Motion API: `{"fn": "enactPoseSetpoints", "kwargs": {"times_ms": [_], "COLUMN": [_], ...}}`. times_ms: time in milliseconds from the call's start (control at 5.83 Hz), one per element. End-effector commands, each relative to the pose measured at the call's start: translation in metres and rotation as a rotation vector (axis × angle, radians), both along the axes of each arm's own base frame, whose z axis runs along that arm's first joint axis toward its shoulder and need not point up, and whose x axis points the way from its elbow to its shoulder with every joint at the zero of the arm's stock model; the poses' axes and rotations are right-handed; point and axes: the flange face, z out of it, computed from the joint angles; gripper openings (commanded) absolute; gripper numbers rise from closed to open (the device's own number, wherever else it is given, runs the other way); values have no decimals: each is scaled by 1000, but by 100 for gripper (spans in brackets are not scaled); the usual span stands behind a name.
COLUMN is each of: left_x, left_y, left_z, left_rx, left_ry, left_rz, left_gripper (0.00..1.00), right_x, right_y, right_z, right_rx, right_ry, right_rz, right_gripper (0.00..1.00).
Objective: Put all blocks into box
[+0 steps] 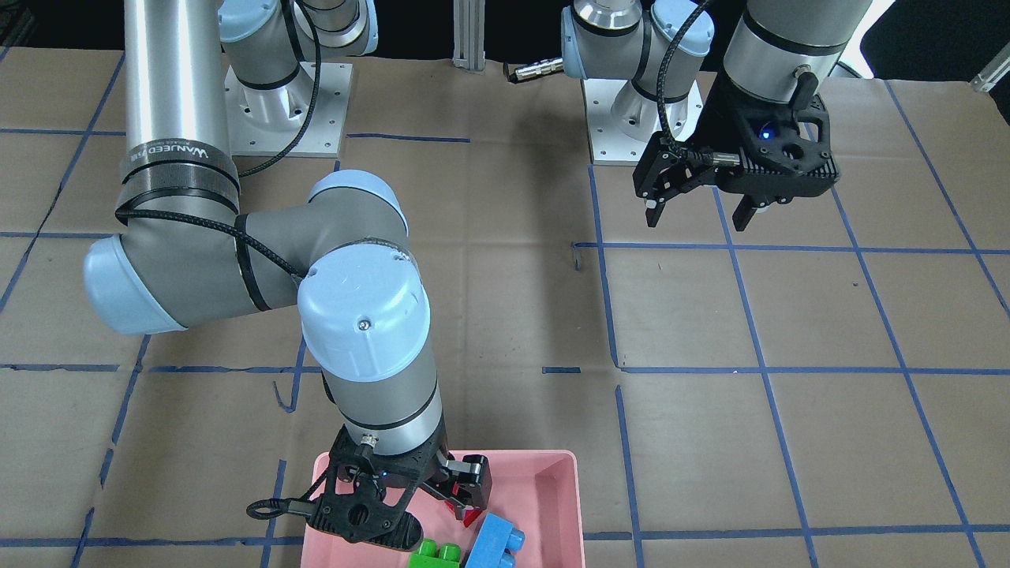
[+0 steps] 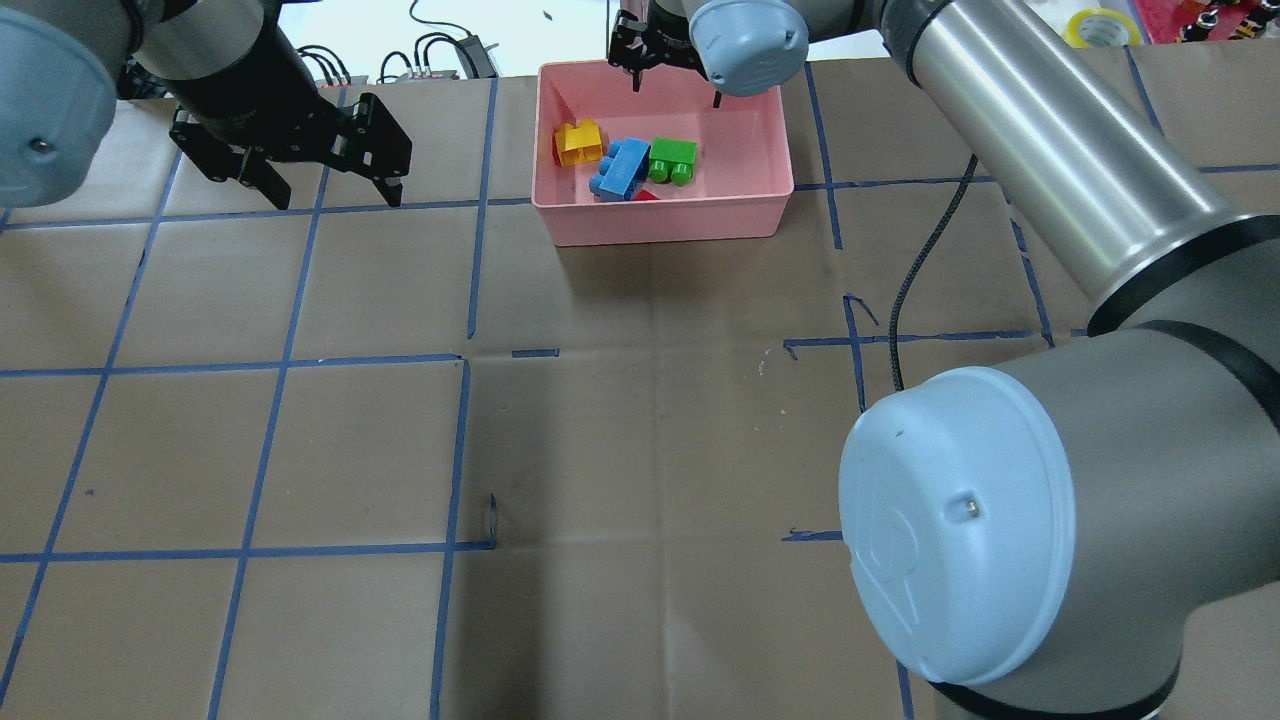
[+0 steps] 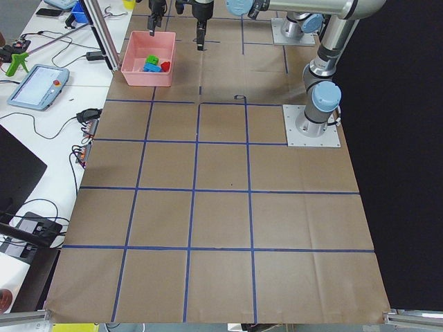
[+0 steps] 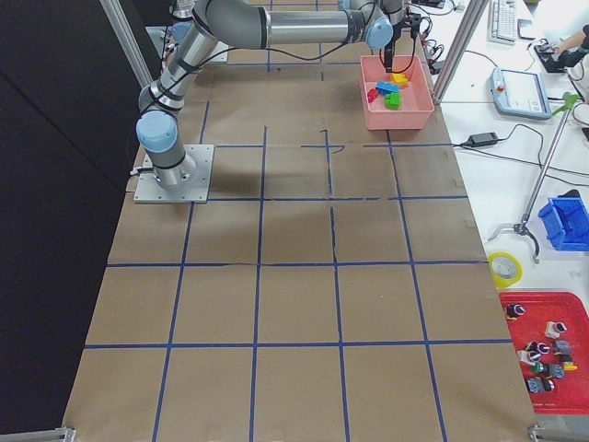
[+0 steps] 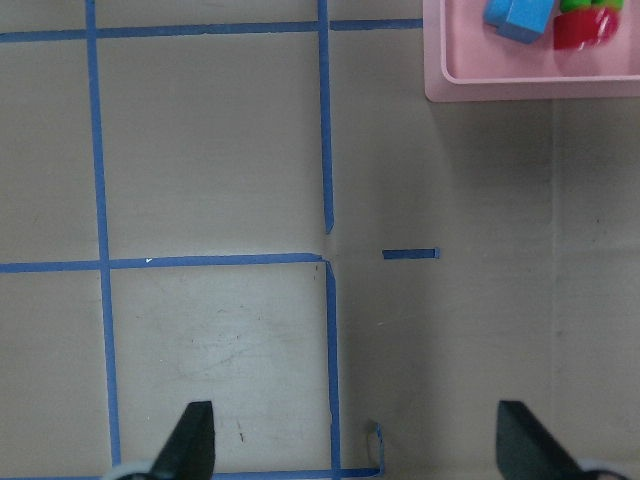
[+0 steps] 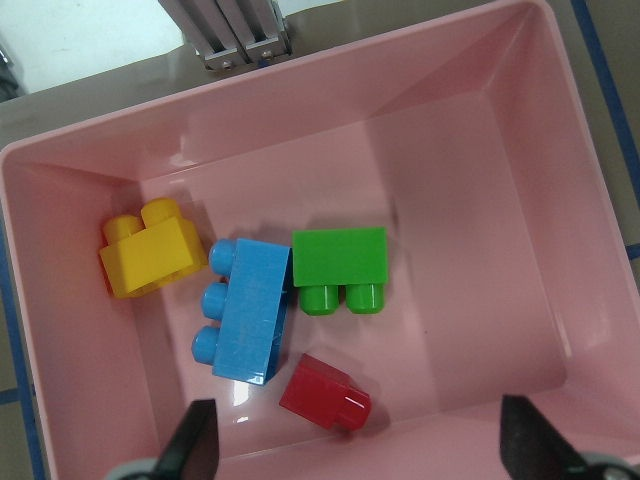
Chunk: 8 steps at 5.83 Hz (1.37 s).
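Blocks (image 6: 250,310), glossy studded plastic, in pink box (image 6: 470,280); left gripper (image 1: 696,218), right gripper (image 6: 362,442) jaws apart.

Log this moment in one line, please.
four blocks: in box | right pincer: open above box | left pincer: open, empty

**Robotics laboratory workcell.**
Blue tape grid (image 3: 196,190) on paper-covered table (image 3: 297,228); teach pendant (image 3: 36,86), cables (image 3: 88,113), bolted arm base (image 3: 311,135).

silver tubes (image 2: 1050,130), pale blue joint caps (image 2: 950,540) (one screw each), black braided cables (image 2: 905,290)
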Motion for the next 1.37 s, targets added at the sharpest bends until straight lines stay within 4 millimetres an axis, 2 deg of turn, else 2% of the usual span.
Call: {"fn": "enactPoseSetpoints", "kwargs": {"times_ms": [0,171,343,514,686,857,1029,1200], "left_x": [0,1,0,0,0,0,0,0], "left_y": [0,-1,-1,-1,0,0,-1,-1], "left_z": [1,0,0,-1,0,1,0,0], "left_rx": [-1,-1,-1,0,0,-1,0,0], "left_ry": [-1,-1,0,0,-1,-1,-1,0], "left_rz": [-1,1,-1,-1,-1,-1,1,1], "left_gripper": [99,99,99,99,99,99,99,99], "right_x": [-17,-48,-80,-124,-154,-158,-161,-161], "right_y": [10,27,45,83,116,152,201,232], "right_z": [31,64,88,138,161,153,138,131], "right_rx": [-23,48,133,225,306,349,373,293], "right_ry": [25,63,94,104,104,97,89,94], "right_rz": [51,109,175,173,218,218,221,222], "right_gripper": [100,100,100,100,100,100,100,100]}}
